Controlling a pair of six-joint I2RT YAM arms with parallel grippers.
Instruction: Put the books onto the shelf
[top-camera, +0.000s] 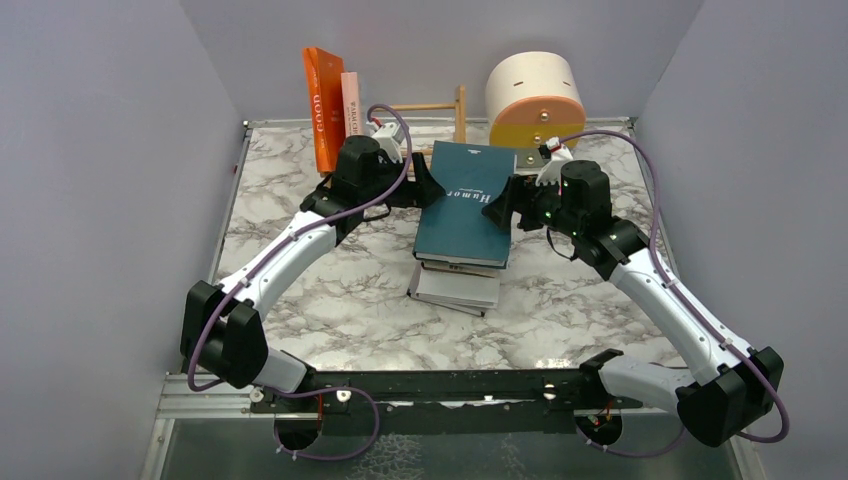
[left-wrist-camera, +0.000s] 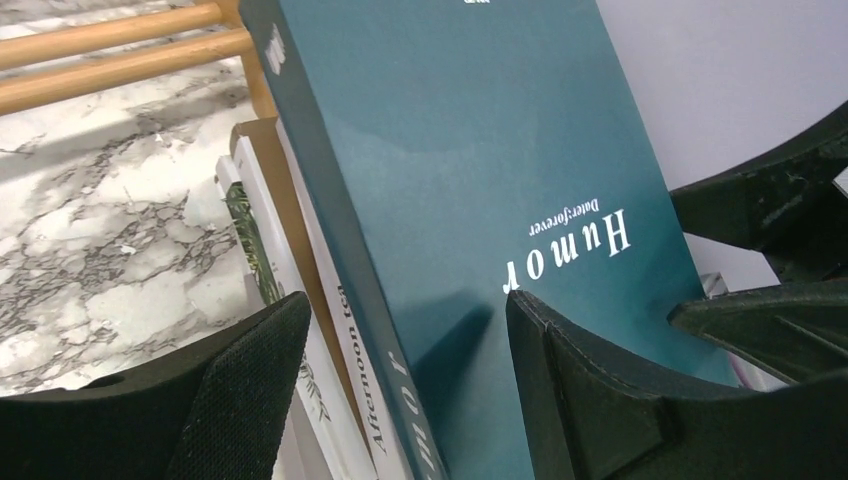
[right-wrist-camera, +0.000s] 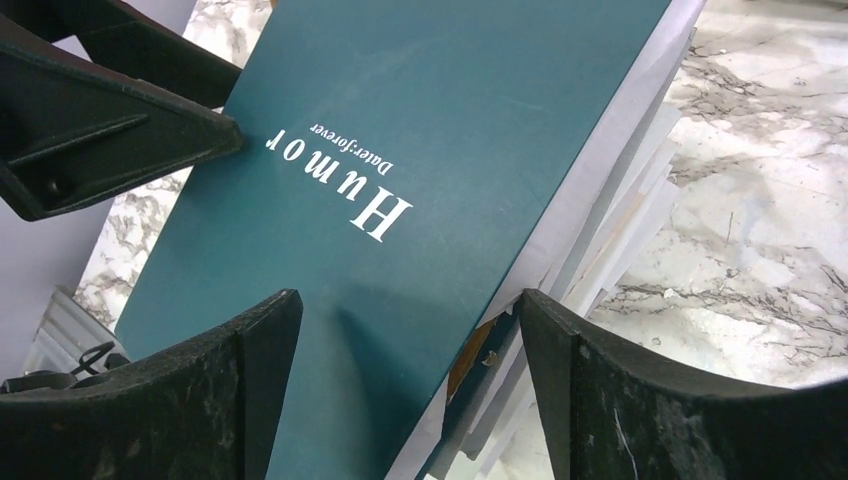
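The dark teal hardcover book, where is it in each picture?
Top external: the dark teal hardcover book tops the book stack, centre.
Left wrist: the book fills the middle, tilted.
Right wrist: the book fills the middle.
Shared landmark: its white Humor lettering.

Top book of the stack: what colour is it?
The book is dark teal; right wrist view shows best.

Open marble table (top-camera: 330, 300) near and left of the stack of books (top-camera: 458, 285) — room to pass. Far side is tight: wooden shelf (top-camera: 459, 110) behind, round drawer unit (top-camera: 535, 95) far right, upright orange book (top-camera: 322, 110) far left.
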